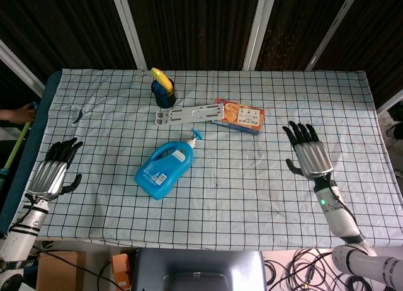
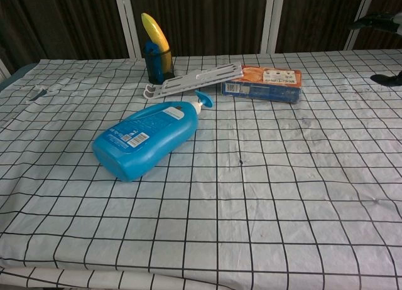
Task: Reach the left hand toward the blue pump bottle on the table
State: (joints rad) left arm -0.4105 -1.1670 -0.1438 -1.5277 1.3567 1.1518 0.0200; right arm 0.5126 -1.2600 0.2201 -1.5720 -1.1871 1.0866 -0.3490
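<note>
The blue pump bottle [image 1: 164, 168] lies on its side near the middle of the checked tablecloth, pump end pointing away from me; the chest view shows the bottle [image 2: 147, 137] at centre left. My left hand [image 1: 54, 171] rests flat near the table's left edge, fingers spread and holding nothing, well to the left of the bottle. My right hand [image 1: 310, 154] lies flat at the right side, fingers spread and empty. In the chest view only dark fingertips [image 2: 380, 21] of the right hand show at the top right corner; the left hand is out of that frame.
A dark cup holding a yellow object [image 1: 163, 89] stands at the back. A white flat rack [image 1: 189, 114] and an orange box [image 1: 238, 116] lie just behind the bottle. The table's left edge [image 1: 38, 114] runs close by my left hand.
</note>
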